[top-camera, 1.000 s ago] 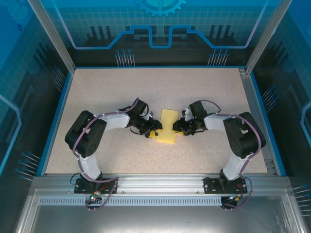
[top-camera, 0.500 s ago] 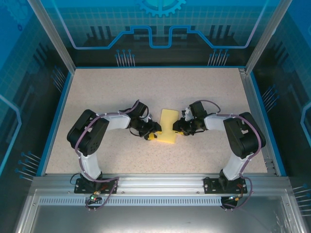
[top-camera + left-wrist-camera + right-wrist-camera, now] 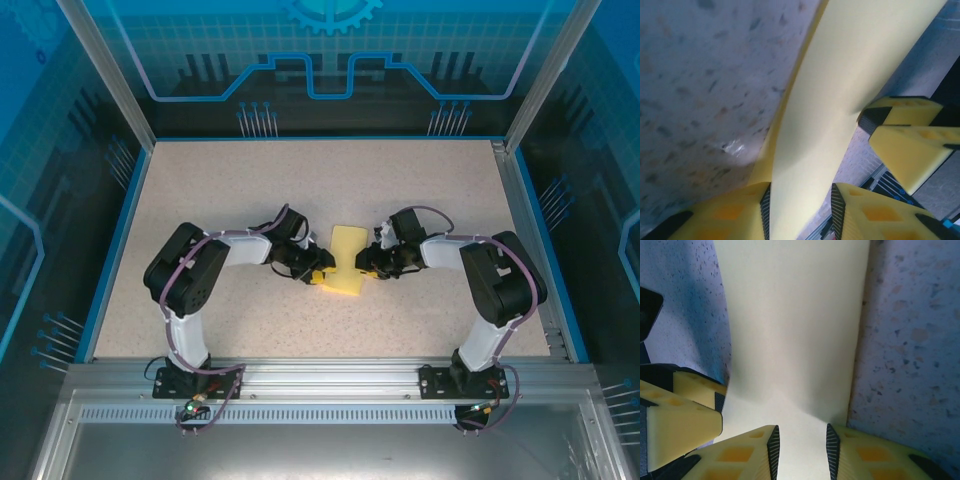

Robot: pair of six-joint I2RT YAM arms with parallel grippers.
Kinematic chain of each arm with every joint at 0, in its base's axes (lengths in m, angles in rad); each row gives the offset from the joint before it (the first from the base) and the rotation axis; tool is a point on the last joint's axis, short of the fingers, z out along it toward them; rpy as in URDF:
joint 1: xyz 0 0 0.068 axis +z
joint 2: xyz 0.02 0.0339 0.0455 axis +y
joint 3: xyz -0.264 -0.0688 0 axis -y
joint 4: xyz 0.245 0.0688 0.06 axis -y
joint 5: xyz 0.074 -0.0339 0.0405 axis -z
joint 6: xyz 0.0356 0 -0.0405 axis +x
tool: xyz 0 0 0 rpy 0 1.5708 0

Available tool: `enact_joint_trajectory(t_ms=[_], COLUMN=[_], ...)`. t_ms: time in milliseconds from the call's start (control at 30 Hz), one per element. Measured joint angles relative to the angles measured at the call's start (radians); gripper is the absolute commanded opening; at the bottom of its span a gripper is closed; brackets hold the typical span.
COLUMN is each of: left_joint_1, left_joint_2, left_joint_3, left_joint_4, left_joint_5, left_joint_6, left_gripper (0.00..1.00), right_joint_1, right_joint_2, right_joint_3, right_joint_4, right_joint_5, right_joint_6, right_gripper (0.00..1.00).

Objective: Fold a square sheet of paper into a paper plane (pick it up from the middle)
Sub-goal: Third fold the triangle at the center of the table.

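A beige speckled surface [image 3: 250, 180] lies inside a blue rim [image 3: 114, 250]. Silver aluminium posts [image 3: 106, 75] rise at the far corners. Translucent blue wall panels [image 3: 420, 50] stand around it, printed with grid lines, circuit traces and a gear emblem [image 3: 330, 12]. An aluminium rail [image 3: 330, 375] runs along the near edge, with a grey metal tray [image 3: 320, 455] below it

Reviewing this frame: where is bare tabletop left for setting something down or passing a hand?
Free: the wide far strip of table between the back wall and the square sheet of paper; the near strip between that sheet and the front rail. Crowded: the centre, where the left gripper and right gripper meet at the sheet.
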Motion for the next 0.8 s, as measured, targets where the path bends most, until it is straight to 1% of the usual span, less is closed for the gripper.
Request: enact_joint_trajectory(t_ms=[233, 367, 500, 567, 700, 800], left_joint_1=[0.008, 0.019, 0.039, 0.046, 0.05, 0.05], left_joint_2=[0.02, 0.039, 0.053, 0.058, 0.082, 0.085], left_joint_3=[0.01, 0.026, 0.043, 0.05, 0.077, 0.084], left_joint_4=[0.039, 0.061, 0.069, 0.069, 0.079, 0.082], left_joint_5=[0.024, 0.029, 0.027, 0.027, 0.031, 0.038], left_joint_6=[-0.028, -0.033, -0.031, -0.028, -0.029, -0.031], left_gripper=[0.38, 0.36, 0.3, 0.24, 0.17, 0.13], right_joint_1=[0.0, 0.0, 0.0, 0.0, 0.001, 0.012], right_joint_2=[-0.004, -0.005, -0.01, -0.018, -0.053, -0.103], right_joint_3=[0.0, 0.0, 0.0, 0.0, 0.001, 0.013], right_joint_4=[-0.008, -0.01, -0.013, -0.023, -0.056, -0.091], right_joint_5=[0.006, 0.007, 0.008, 0.016, 0.029, 0.053], right_joint_6=[-0.003, -0.004, -0.005, -0.009, -0.027, -0.05], right_gripper=[0.34, 0.35, 0.37, 0.38, 0.43, 0.53])
